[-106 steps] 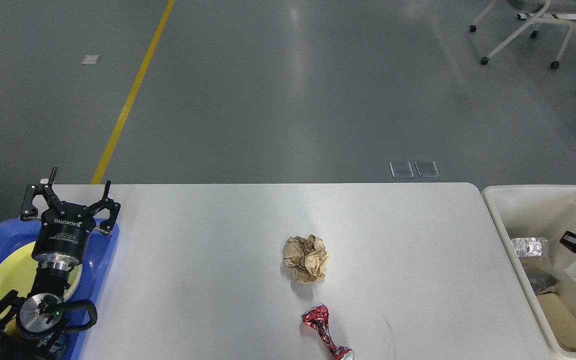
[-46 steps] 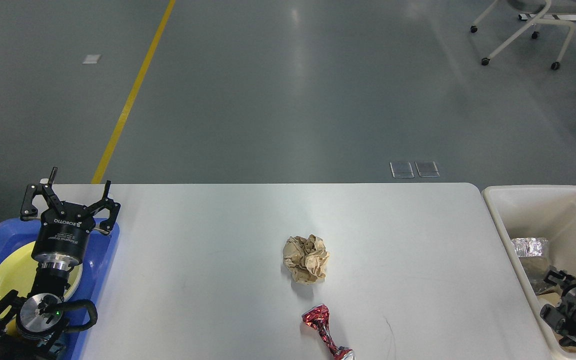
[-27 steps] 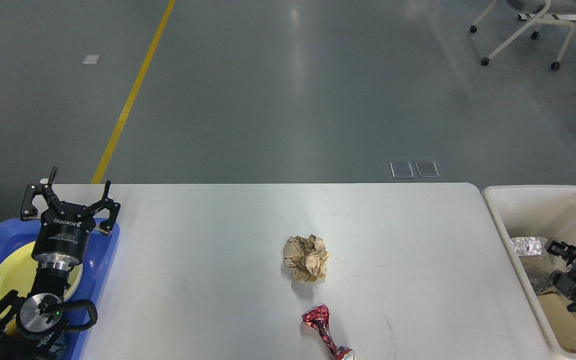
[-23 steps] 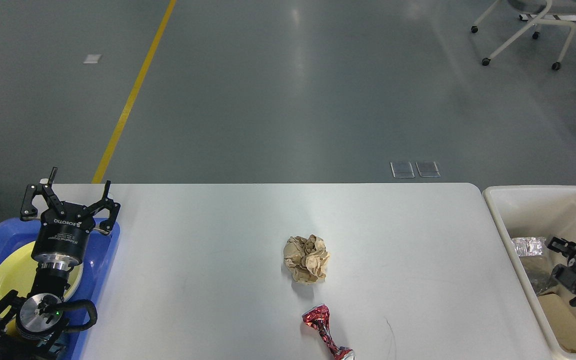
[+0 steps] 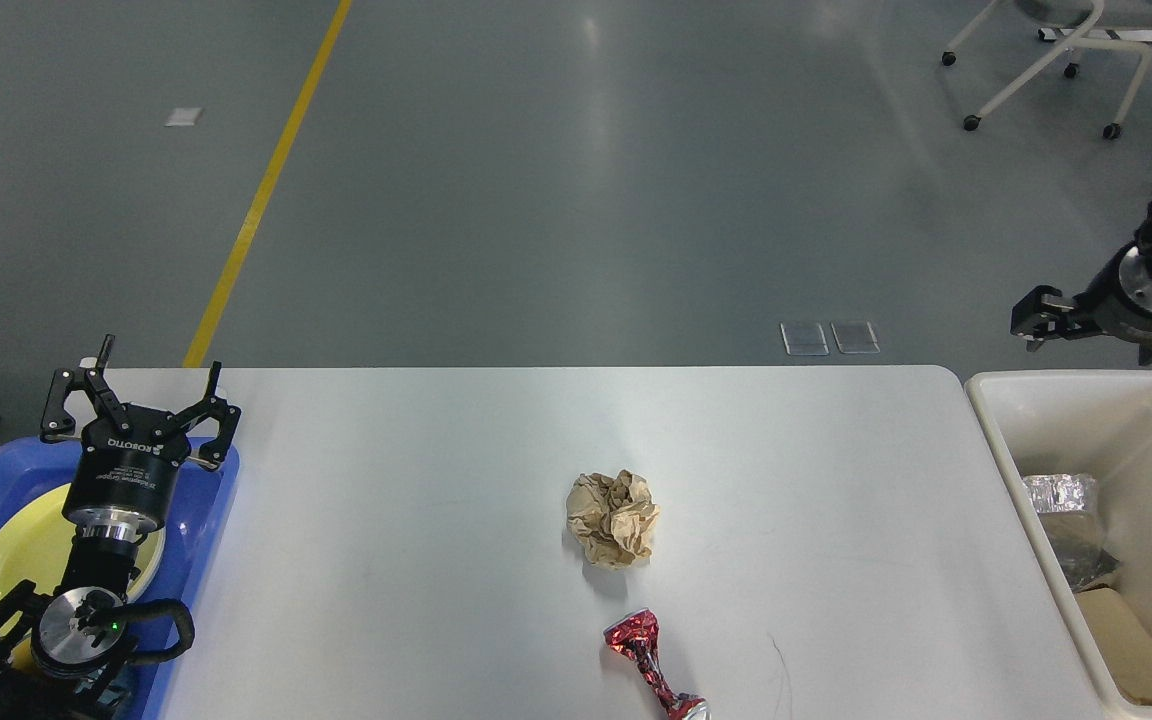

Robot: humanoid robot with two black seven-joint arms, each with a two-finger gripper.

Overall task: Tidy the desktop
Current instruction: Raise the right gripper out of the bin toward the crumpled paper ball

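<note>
Head view: the left pincer (image 5: 132, 395) hangs spread over the blue tray (image 5: 206, 520) at the worktop (image 5: 416, 480) edge, likely parked, while the right pincer (image 5: 1036, 325), fingers indistinct, hovers beyond the cream bin (image 5: 996, 440), well apart from the crumpled paper (image 5: 612, 518) and crushed can (image 5: 648, 660) mid-worktop.

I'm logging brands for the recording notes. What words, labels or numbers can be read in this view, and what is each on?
"ROBOTIQ": white letters, seen upside down, on the black cylindrical body of the left gripper.
Smaller white lines beneath that brand: too small to read.
Crushed red and silver metal can on the white-grey desktop: any print is too crumpled to read.
Nothing else readable.
</note>
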